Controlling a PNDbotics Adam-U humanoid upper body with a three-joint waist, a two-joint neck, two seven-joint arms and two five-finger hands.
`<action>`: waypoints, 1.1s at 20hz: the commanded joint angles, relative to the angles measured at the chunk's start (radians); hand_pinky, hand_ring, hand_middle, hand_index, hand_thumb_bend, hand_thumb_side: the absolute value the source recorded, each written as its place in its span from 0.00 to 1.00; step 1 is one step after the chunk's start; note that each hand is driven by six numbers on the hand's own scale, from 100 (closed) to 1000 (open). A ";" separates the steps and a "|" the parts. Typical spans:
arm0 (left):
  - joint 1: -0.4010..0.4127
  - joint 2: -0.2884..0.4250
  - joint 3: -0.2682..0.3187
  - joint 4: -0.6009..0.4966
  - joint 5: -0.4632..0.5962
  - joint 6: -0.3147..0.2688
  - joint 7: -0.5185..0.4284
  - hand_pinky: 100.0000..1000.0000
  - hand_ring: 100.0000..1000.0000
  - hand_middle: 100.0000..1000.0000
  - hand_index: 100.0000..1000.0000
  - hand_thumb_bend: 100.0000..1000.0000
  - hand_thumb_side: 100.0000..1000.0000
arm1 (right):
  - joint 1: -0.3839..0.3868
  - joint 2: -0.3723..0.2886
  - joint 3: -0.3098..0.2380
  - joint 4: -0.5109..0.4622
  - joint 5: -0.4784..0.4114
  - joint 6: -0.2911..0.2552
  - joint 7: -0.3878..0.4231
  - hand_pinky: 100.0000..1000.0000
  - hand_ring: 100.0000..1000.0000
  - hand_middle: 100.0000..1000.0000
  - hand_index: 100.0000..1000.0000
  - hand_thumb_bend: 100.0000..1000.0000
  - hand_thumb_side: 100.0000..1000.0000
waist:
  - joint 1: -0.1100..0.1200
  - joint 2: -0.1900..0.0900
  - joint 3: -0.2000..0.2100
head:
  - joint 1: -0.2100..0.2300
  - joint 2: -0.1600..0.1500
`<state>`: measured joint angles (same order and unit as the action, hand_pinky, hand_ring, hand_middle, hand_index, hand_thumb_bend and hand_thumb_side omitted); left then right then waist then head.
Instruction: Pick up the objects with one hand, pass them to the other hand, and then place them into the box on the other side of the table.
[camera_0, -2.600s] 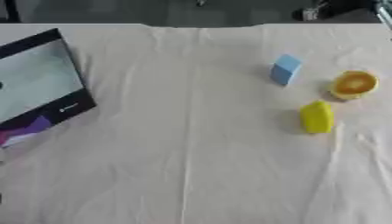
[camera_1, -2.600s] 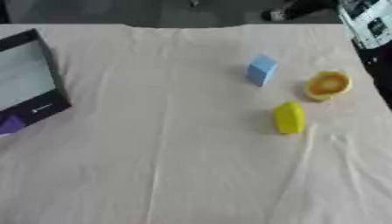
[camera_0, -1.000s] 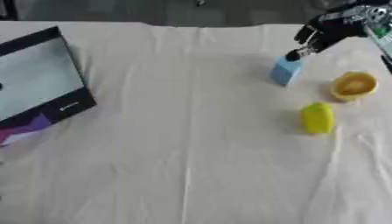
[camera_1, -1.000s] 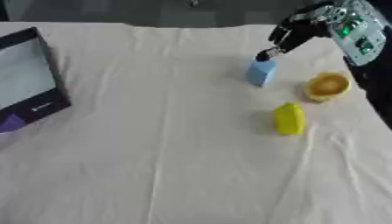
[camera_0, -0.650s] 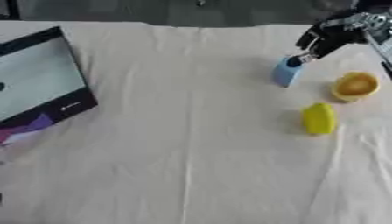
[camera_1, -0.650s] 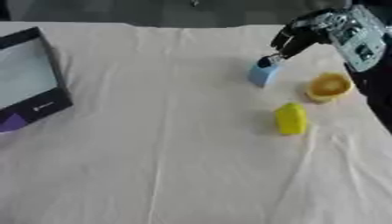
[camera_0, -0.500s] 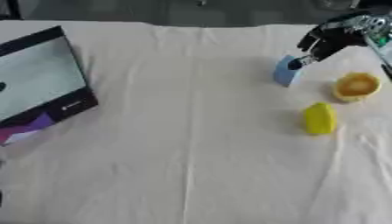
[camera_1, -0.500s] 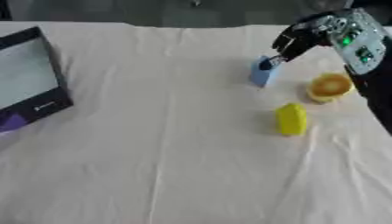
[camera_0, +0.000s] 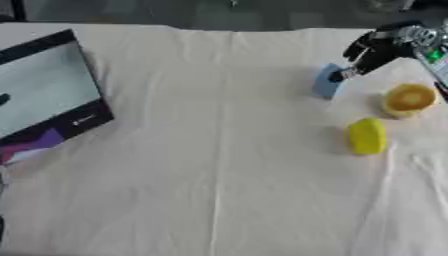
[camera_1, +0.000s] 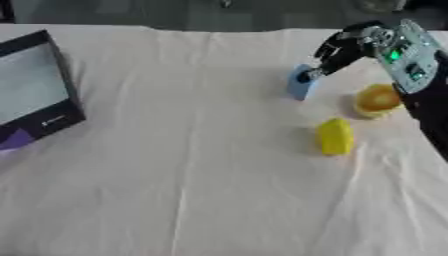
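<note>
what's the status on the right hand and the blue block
Right hand fingertips down at the blue block's top, not lifted. Left hand out of view. Yellow object and orange one close by; box far left.

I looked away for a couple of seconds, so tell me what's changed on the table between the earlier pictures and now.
The right hand has come in from the upper right and lowered its fingertips to the top of the blue block. Whether it grips the block yet is unclear. The blue block, the yellow object, the orange object and the box on the left have stayed put.
</note>
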<state>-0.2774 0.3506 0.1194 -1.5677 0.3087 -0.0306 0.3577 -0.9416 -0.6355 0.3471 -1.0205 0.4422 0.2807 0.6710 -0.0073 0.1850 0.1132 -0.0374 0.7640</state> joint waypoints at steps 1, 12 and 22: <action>-0.016 0.026 0.002 -0.014 0.002 0.000 -0.004 0.79 0.87 0.88 0.80 0.67 0.59 | -0.011 -0.020 -0.007 0.001 -0.005 -0.002 0.001 0.88 0.88 0.80 0.84 0.55 0.40 | -0.009 -0.024 0.003 | 0.004 0.006; -0.020 0.022 -0.001 -0.014 0.004 0.000 -0.007 0.79 0.87 0.88 0.80 0.66 0.59 | 0.007 -0.005 -0.023 0.048 0.014 -0.005 -0.018 0.88 0.88 0.81 0.84 0.55 0.40 | -0.005 -0.016 0.008 | 0.004 0.006; -0.024 0.019 0.000 -0.015 0.006 0.000 -0.007 0.79 0.87 0.88 0.80 0.66 0.59 | 0.015 0.019 -0.027 0.076 0.011 -0.013 -0.032 0.87 0.87 0.80 0.83 0.53 0.40 | -0.001 -0.010 0.011 | 0.005 0.006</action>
<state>-0.2852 0.3505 0.1186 -1.5677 0.3122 -0.0273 0.3535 -0.9135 -0.6005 0.3286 -0.9423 0.4532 0.2686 0.6451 -0.0073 0.1862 0.1240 -0.0361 0.7640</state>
